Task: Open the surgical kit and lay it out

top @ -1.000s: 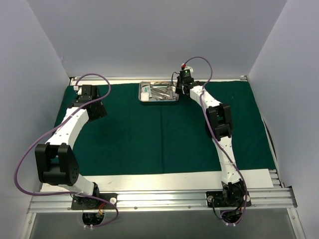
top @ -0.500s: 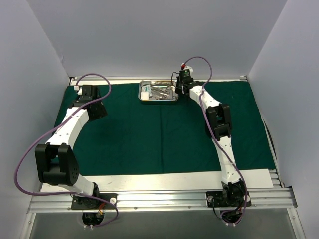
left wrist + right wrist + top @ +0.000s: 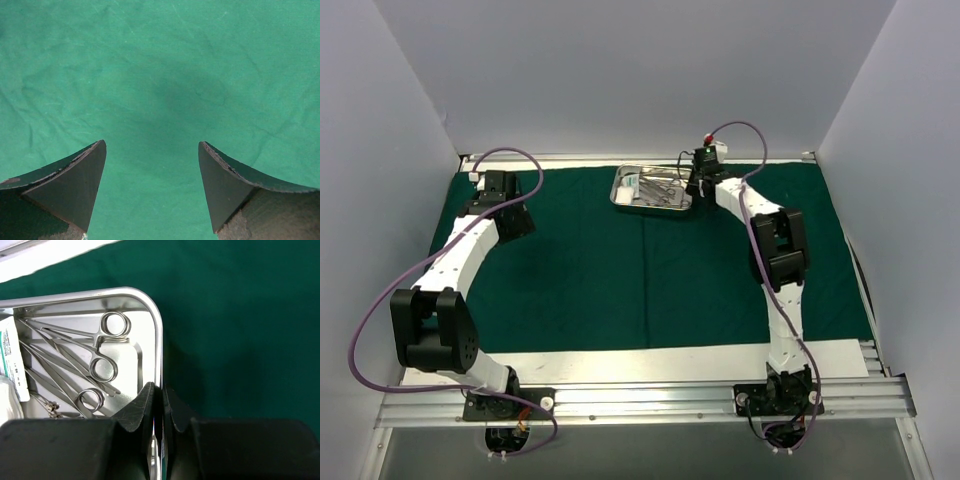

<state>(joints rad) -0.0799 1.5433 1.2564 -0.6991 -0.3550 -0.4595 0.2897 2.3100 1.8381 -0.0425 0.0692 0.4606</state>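
right fingers [image 3: 141,410] are pinched narrow on the right wall of the steel tray [image 3: 125,292], one finger inside and one outside, as my right wrist camera shows. in the tray lie ring-handled instruments [image 3: 102,347], handles toward that wall, and a white-green packet [image 3: 11,357] sits at the left edge of the view. the dark green drape [image 3: 240,330] lies beside the tray.

on my left wrist camera the left fingers [image 3: 75,185] stand wide apart with nothing between them, only drape beneath. i cannot tell whether the tips touch it.

from the top camera i see the drape spread flat over the surface [image 3: 620,362]. the tray sits on it at the far edge, a little right of the middle and slightly skewed. my right arm [image 3: 775,250] reaches to the tray's right end. my left arm [image 3: 460,250] is over the drape's far left corner, well apart from the tray.
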